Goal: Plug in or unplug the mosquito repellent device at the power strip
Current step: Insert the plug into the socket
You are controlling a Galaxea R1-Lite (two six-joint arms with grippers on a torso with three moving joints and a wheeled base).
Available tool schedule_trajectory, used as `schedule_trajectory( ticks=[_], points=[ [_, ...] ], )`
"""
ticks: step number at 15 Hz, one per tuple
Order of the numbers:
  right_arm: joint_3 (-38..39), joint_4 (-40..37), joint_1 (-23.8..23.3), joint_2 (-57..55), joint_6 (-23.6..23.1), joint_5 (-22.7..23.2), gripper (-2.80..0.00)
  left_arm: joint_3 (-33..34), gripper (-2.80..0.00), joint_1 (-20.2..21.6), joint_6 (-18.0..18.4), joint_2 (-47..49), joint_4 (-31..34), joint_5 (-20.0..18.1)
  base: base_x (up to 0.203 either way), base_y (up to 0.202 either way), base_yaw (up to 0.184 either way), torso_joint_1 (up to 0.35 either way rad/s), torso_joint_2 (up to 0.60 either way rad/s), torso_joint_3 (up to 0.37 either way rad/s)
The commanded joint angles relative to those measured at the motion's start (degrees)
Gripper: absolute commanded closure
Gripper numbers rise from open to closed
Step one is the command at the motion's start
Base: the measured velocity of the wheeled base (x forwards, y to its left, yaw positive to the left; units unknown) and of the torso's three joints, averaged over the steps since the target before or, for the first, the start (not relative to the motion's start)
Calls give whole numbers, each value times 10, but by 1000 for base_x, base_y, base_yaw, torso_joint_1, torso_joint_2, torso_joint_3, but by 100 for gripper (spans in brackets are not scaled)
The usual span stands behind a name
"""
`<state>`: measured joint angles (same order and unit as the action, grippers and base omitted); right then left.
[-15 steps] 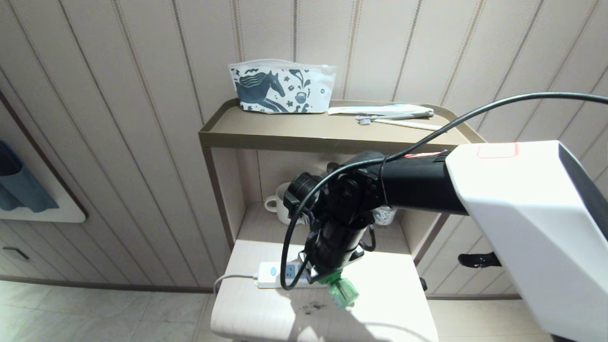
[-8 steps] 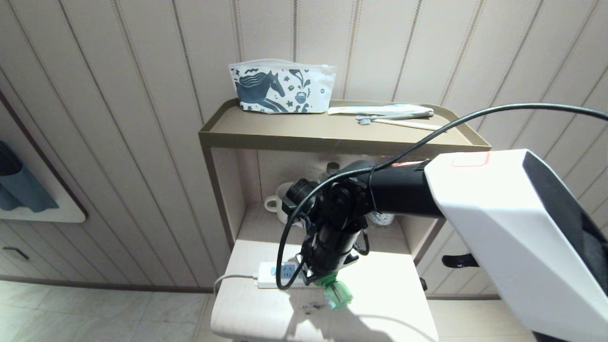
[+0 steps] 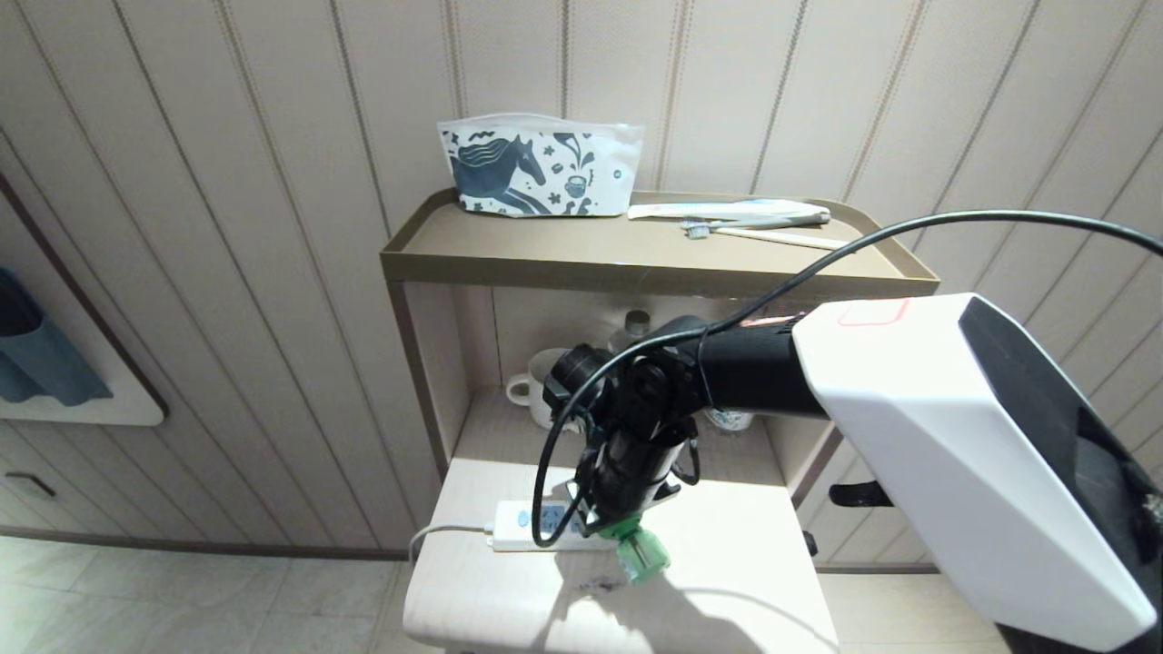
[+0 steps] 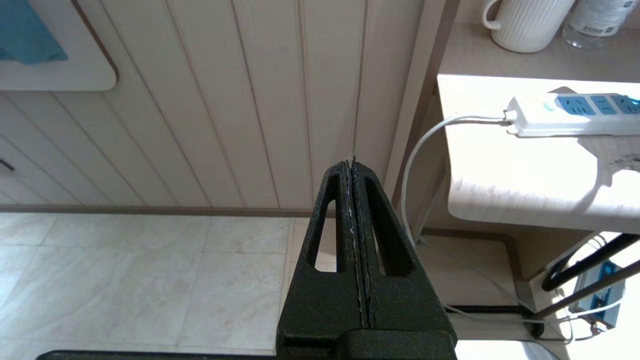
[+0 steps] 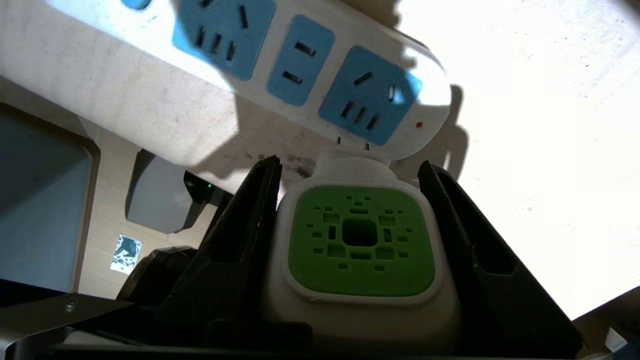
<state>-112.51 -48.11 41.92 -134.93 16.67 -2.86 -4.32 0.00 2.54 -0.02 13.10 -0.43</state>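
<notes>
Pale panelled walls back a small wooden stand whose sunlit lower shelf (image 3: 745,581) carries the power strip (image 3: 531,530), my landmark here. Just off the strip's far socket end, the mosquito repellent device (image 5: 361,245) hangs in the right gripper (image 5: 350,200), both black fingers clamped on the sides of its white-and-green head. Its two prongs point at the last blue socket, close to it but not inserted; from above, its green bottle (image 3: 641,557) sticks out toward the shelf's front edge. The strip's cord (image 4: 425,145) leaves the opposite end and drops over the shelf edge. Behind the strip, deeper in the stand, sit a white mug (image 3: 536,386) and a clear bottle (image 3: 633,329). Above it, the top tray (image 3: 509,259) holds a horse-print pouch (image 3: 538,165) and toothbrushes (image 3: 759,222). Well off the strip's cord end, the left gripper (image 4: 353,165) hangs over floor tiles, fingers pressed together.
</notes>
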Motion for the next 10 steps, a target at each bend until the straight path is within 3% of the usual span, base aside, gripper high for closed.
schedule_trajectory(
  ticks=[1, 10],
  points=[
    [0, 0, -4, -1, -2, 0, 0, 0, 0, 0, 1, 0, 1, 0, 0, 0, 0, 0, 0, 0],
    [0, 25, -8, -12, -11, 1, 0, 0, 0, 0, 0, 0, 1, 0, 0, 0, 0, 0, 0, 0]
  ],
)
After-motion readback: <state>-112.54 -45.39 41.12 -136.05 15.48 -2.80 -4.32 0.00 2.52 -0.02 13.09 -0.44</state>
